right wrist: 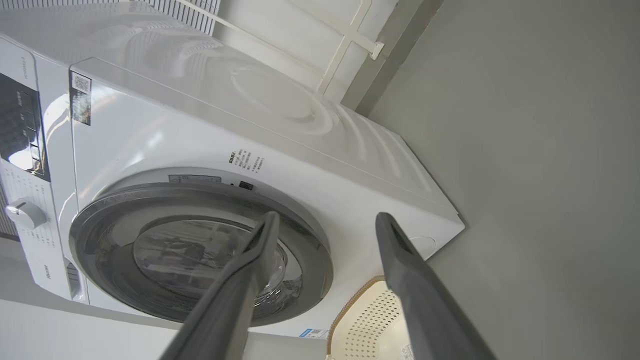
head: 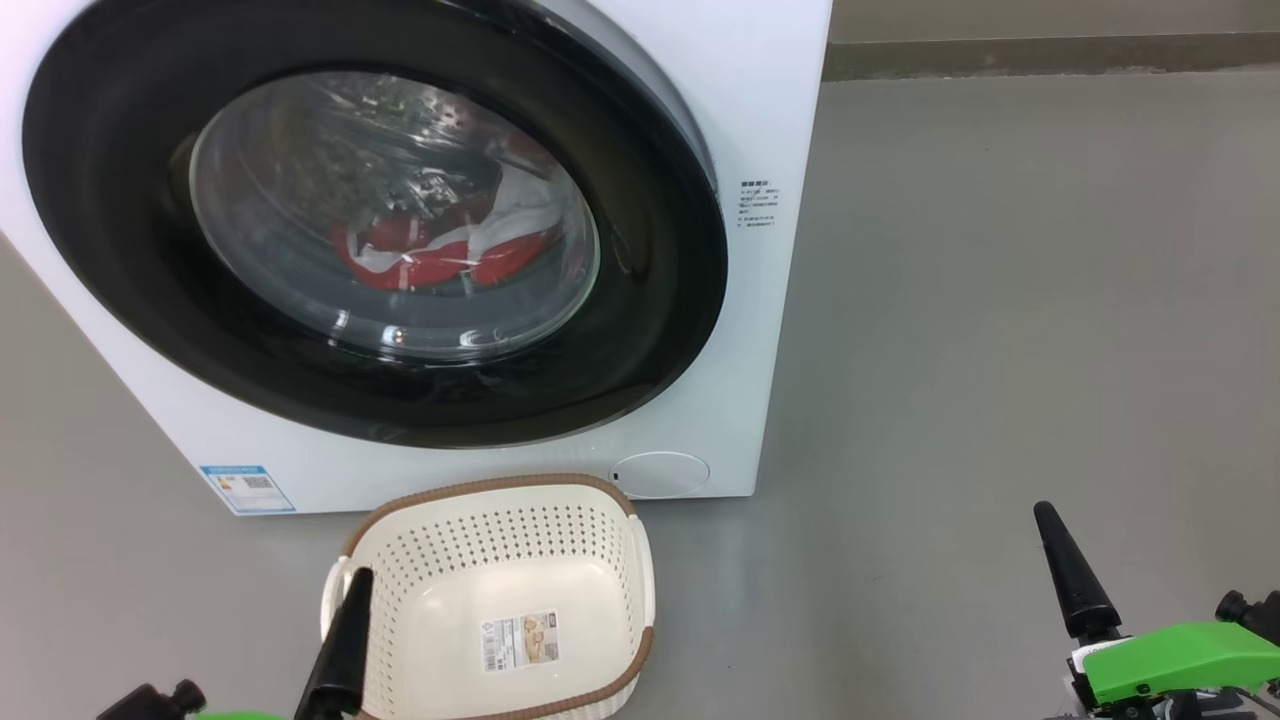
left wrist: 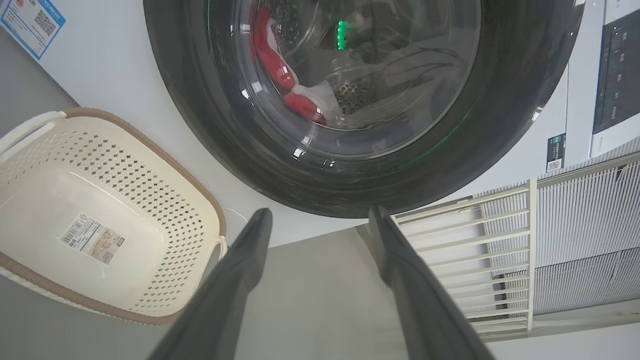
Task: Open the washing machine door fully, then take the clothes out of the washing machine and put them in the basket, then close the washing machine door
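Large round washing machine door (head: 120,230), glossy black rim and bulging clear glass, is seen lying against the front of the big white box-shaped washing machine (head: 770,120). Whether it is latched cannot be told.

Bright red and white fabric clothes (head: 440,255) are seen through the glass, low in the drum.

Small cream perforated plastic basket (head: 480,485) with brown rim is set on the grey floor (head: 950,350), just before the machine and below the door. Nothing is held in it.

Left end effector (left wrist: 320,212): jaws spread wide, nothing gripped, aimed at the door's lower rim. Right end effector (right wrist: 327,216): likewise spread and unloaded, well apart from the machine.

Risks judged:
- A slip is likely on the smooth rim, so the door may be left half open and the reach into the drum blocked.
- The basket may be nudged aside by the left arm, which is held close to its near corner.
- Loose fabric may be snagged at the opening or dropped past the small basket onto the floor.
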### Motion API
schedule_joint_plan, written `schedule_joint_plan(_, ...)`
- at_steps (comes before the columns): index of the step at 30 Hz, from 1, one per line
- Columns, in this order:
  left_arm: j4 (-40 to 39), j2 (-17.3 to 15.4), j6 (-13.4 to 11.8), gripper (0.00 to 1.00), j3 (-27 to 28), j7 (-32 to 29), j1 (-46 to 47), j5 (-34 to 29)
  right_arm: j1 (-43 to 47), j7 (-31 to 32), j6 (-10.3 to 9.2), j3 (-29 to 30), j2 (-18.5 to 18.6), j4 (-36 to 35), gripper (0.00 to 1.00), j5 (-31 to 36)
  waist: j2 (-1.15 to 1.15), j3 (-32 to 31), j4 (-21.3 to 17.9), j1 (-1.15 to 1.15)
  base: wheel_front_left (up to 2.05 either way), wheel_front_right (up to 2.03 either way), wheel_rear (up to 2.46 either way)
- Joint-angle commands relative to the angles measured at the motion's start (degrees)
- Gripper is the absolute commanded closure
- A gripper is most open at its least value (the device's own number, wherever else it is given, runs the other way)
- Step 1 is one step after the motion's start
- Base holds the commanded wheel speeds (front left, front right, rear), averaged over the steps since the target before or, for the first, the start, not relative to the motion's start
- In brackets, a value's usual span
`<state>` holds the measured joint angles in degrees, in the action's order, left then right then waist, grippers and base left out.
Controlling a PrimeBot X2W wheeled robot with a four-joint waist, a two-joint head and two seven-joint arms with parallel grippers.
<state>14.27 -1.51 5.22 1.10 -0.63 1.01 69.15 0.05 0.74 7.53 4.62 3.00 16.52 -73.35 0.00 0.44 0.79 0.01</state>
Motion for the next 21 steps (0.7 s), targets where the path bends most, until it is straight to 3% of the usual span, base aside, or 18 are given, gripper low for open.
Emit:
schedule_joint_plan(1,-2.0,-0.8,-0.3,0.0,0.1,0.7,0.5,-2.3,-0.6,-0.8,-0.01,-0.6,1.0,-1.9,0.0,1.9,0.0,0.0,0.1,0.0,0.0,0.0,0.0)
schedule_joint_plan(21,-3.6,-0.9,-2.2,0.0,-2.5,4.1,-0.7,-17.2,0.9,-4.2,-0.02,-2.4,2.0,-3.0,0.0,14.8,0.0,-0.1,0.6,0.0,0.0,0.0,0.0)
